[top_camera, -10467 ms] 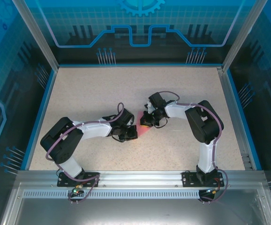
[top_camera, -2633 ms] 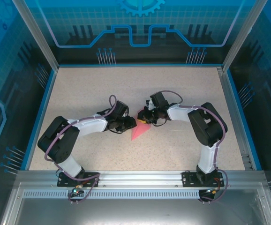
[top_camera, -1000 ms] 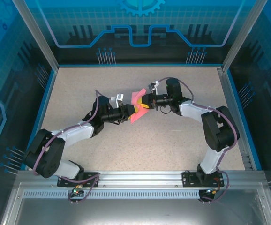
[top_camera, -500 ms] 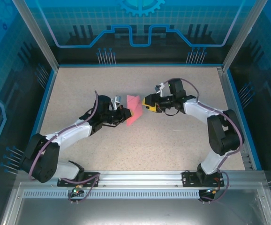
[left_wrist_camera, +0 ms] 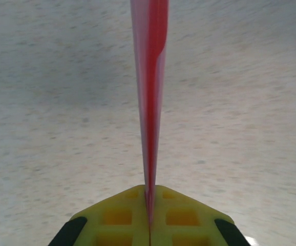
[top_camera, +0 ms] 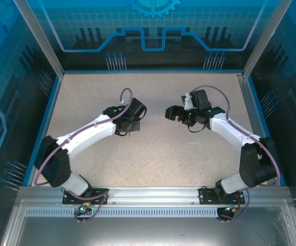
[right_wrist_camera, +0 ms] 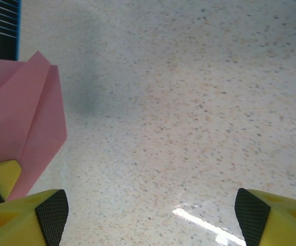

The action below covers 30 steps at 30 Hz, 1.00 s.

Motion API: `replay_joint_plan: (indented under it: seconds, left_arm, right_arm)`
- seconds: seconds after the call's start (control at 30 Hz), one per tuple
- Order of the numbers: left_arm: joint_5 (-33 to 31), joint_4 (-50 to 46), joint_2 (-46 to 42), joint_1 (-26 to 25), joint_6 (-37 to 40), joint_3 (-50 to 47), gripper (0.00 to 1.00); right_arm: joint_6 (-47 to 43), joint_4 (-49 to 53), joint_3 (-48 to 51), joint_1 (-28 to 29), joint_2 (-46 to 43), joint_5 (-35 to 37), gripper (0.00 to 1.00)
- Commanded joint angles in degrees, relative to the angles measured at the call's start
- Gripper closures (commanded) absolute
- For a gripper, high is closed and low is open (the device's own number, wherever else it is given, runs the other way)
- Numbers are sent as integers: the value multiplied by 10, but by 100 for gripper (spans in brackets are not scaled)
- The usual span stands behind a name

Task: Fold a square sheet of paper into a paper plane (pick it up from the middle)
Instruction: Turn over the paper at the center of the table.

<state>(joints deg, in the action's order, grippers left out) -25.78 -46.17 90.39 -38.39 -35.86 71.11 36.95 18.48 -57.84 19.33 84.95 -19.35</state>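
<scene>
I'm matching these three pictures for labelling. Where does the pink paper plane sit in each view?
Top external: the paper plane is a thin red sliver at the tip of the left gripper, left of centre.
Left wrist: edge-on, a narrow strip rising from the shut yellow fingers to the top edge.
Right wrist: a flat pink shape at the left edge.
Shared landmark: the left gripper clamped on it.

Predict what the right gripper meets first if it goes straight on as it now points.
Probably the speckled tabletop; the folded pink paper, held by the left gripper, lies off to one side.
</scene>
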Motion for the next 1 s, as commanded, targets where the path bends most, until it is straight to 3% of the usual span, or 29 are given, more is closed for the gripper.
replay_joint_plan:
  seconds: [0.0, 0.17, 0.33, 0.37, 0.43, 0.7, 0.83, 0.97]
  left_arm:
    - [-129, -126, 57, -14, -6, 36, 97]
    - [-147, -147, 148, -31, -23, 73, 97]
    - [-71, -95, 199, -37, -8, 84, 93]
    - [-51, -78, 199, -38, -6, 82, 90]
    - [4, -39, 191, -38, 1, 73, 75]
    - [156, 69, 97, -5, 11, 21, 41]
    - [232, 133, 22, 51, -13, -50, 28]
    - [226, 156, -39, 116, -46, -116, 18]
  right_arm:
    - [-10, 31, 10, -7, -18, 44, 12]
    - [1, 38, 24, -12, -25, 65, 12]
    - [11, 38, 39, -19, -26, 68, 12]
    - [11, 38, 42, -20, -26, 69, 12]
    - [11, 39, 46, -20, -25, 71, 12]
    - [10, 35, 47, -5, -8, 78, 17]
    - [19, 32, 28, 45, 9, 110, 21]
    - [34, 29, -17, 134, 55, 149, 34]
